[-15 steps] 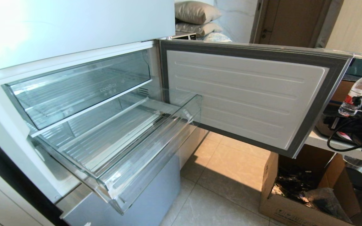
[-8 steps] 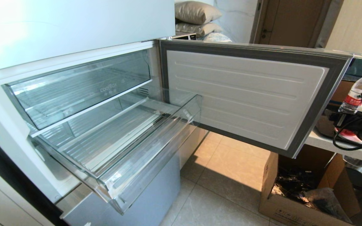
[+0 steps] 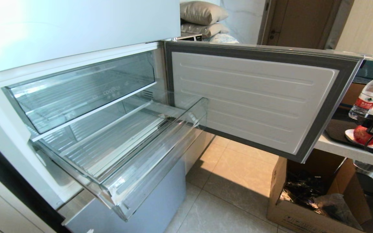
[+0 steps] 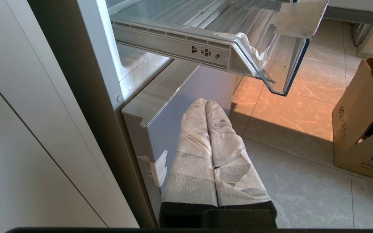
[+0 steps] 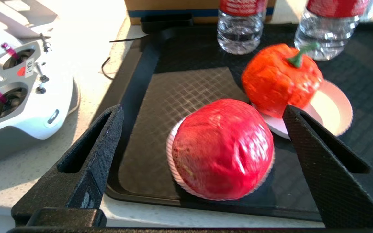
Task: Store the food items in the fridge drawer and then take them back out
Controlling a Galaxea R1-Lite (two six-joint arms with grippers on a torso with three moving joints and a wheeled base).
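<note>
The fridge drawer (image 3: pixel 154 161) is pulled out of the open fridge, clear and with nothing in it; its taped front corner (image 4: pixel 298 17) shows in the left wrist view. A red apple (image 5: pixel 222 149) sits on a white paper liner on a black tray, also seen at the far right of the head view as the apple (image 3: pixel 361 135). An orange-red fruit with a green stem (image 5: pixel 280 77) rests on a white plate just behind it. My right gripper (image 5: pixel 202 108) hovers open over the apple, a finger on each side and neither touching. My left gripper (image 4: pixel 206 102), wrapped in white tape, is shut and parked low under the drawer.
The fridge door (image 3: pixel 254 97) stands wide open between the drawer and the counter. The black tray (image 5: pixel 141 97) also holds two water bottles (image 5: pixel 240 29). A white remote controller (image 5: pixel 18 90) lies beside it. A cardboard box (image 3: pixel 316 194) sits on the floor. The coolBox bin (image 3: pixel 83 87) is above the drawer.
My right arm has swung further right toward the tray, leaving most of the head view and uncovering the bottle and the apple. The drawer and left arm are still.
</note>
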